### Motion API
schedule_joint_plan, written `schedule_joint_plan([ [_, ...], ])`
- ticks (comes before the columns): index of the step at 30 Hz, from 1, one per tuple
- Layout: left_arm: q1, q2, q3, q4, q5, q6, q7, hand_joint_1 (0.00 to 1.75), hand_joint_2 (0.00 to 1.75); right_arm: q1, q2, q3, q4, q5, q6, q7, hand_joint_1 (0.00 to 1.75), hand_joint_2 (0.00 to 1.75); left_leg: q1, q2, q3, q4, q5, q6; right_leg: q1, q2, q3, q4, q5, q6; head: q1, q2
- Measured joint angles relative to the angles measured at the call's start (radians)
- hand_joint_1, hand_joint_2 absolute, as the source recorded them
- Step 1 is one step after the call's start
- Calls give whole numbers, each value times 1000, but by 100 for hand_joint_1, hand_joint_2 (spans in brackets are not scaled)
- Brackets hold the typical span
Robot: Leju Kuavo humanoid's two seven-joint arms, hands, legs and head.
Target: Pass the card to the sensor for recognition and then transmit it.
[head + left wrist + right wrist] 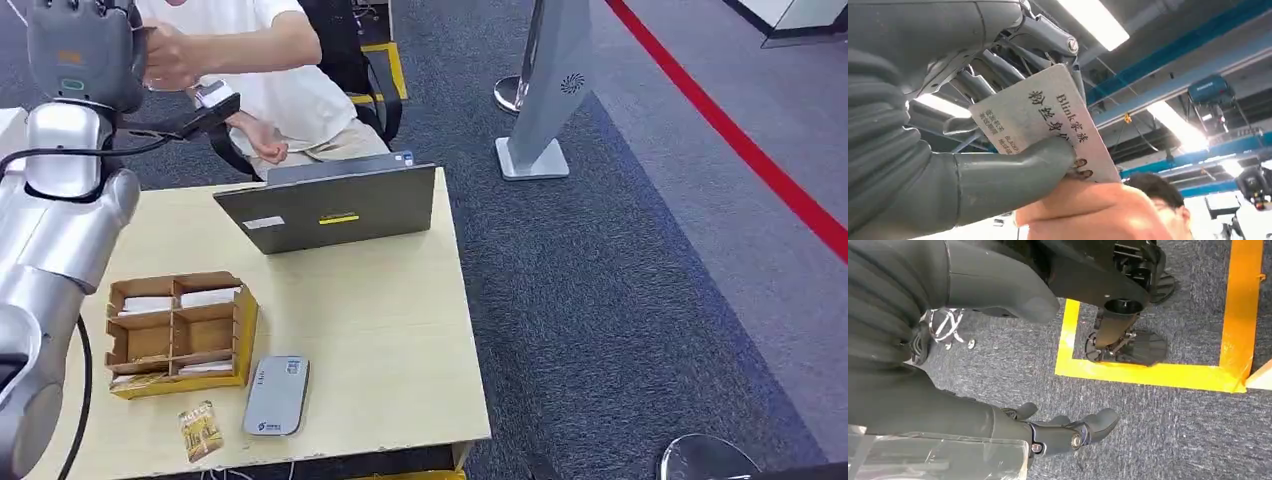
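Thin, stiff plastic like this card (1040,120) should weigh almost nothing but can slide out of a smooth pinch, so you want hold of it by one short end with the other end free for the taker. Your left hand (973,150) has it clamped between thumb and fingers, raised high toward the seated person, whose hand (1083,210) touches its lower edge. Your right hand (1048,432) hangs low over the carpet, fingers loosely apart and holding nothing.

Pale grey card (1040,117) with dark printed characters, tilted, pinched between thumb and fingers of raised left hand (998,125). Grey flat sensor (277,395) lying near table front edge.
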Motion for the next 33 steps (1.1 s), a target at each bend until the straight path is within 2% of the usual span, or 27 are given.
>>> schedule_joint_plan([
  [18,16,9,16,33,17,23,-28,0,175,2,0,7,1,3,-2,4,0,175,0,0,-1,0,0,0,0,0,-1,0,0,0,0,0],
  [21,30,5,20,20,57,28,-72,0,175,4,0,7,2,-5,-5,3,0,175,0,0,-1,0,0,0,0,0,-1,0,0,0,0,0],
  [23,78,0,34,-54,113,-5,-115,0,175,11,0,2,2,-21,-10,-5,0,175,-1,0,0,0,0,0,0,0,-1,0,0,0,0,0],
  [24,118,-1,36,-120,144,-42,-132,0,175,16,0,-3,2,-31,-15,-13,0,175,-1,0,-1,0,0,0,0,0,-1,0,0,0,0,0],
  [26,221,-2,36,-253,176,-104,-140,0,175,27,0,-17,2,-45,-18,-25,0,175,-1,0,-1,0,-1,0,0,0,-1,0,-1,1,0,0],
  [28,345,5,36,-447,200,-161,-140,0,175,43,0,-32,3,-61,-24,-45,0,175,-1,1,-1,-1,-2,0,0,1,-1,0,-1,1,1,0],
  [33,608,38,34,-791,221,-228,-138,0,175,74,0,-74,3,-92,-29,-77,0,175,-1,2,-1,-1,-4,0,0,2,-2,-1,-4,0,1,0],
])
